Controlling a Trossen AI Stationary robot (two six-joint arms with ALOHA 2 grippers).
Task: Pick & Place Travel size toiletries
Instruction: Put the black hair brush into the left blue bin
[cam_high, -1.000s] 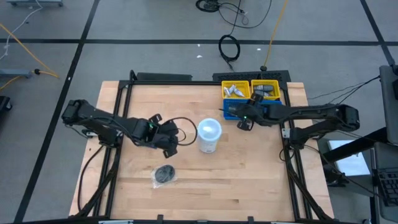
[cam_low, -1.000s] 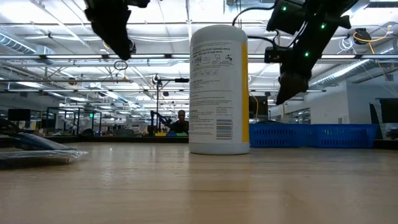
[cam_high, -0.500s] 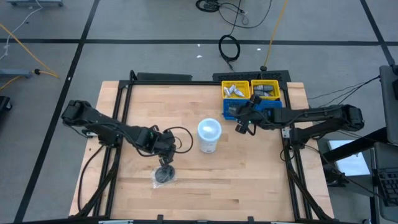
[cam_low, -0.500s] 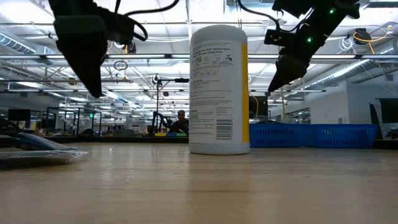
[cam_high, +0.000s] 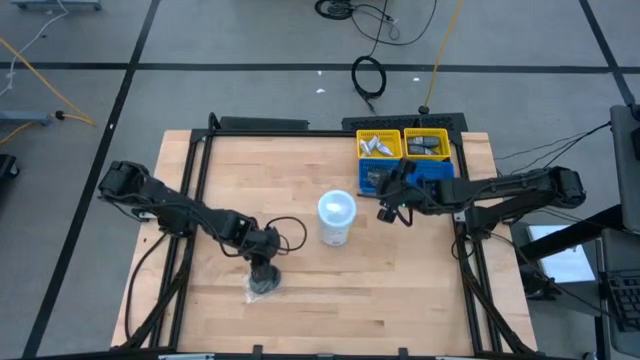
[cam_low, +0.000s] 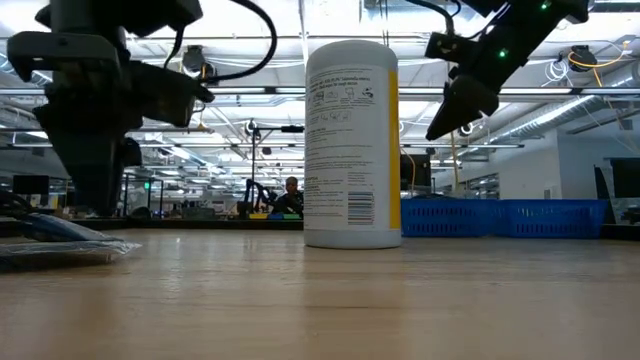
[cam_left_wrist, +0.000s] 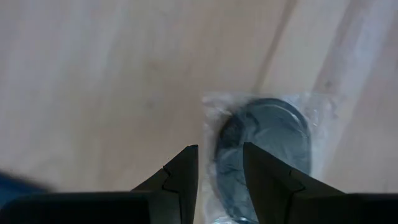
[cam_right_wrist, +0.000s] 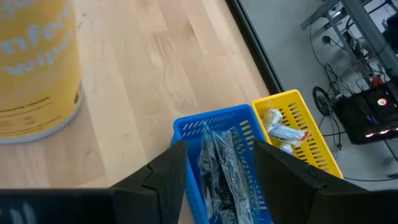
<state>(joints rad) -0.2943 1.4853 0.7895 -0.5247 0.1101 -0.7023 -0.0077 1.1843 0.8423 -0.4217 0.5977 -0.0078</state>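
Left tool over the wrapped disc

The left tool (cam_high: 264, 272), fingers spread, hangs above the clear-wrapped dark disc (cam_left_wrist: 264, 140) on the counter (cam_high: 400, 270); the right tool (cam_high: 390, 211), also spread, hovers beside the blue bin (cam_right_wrist: 214, 134).

This is a robotics lab or industrial test hall. A pale wooden tabletop (cam_high: 330, 290) sits in a black metal frame (cam_high: 200, 160) on a grey floor (cam_high: 230, 40) marked with dark tape lines. Loose cables (cam_high: 368, 78) coil on the floor at 12 o'clock from the tabletop, and a yellow cord (cam_high: 40, 85) runs off at 10 o'clock. Across the tabletop, the low view opens onto a wide hall with ceiling trusses and strip lights (cam_low: 250, 95), rows of workstations (cam_low: 170, 190) and a person (cam_low: 291, 193) seated far off.
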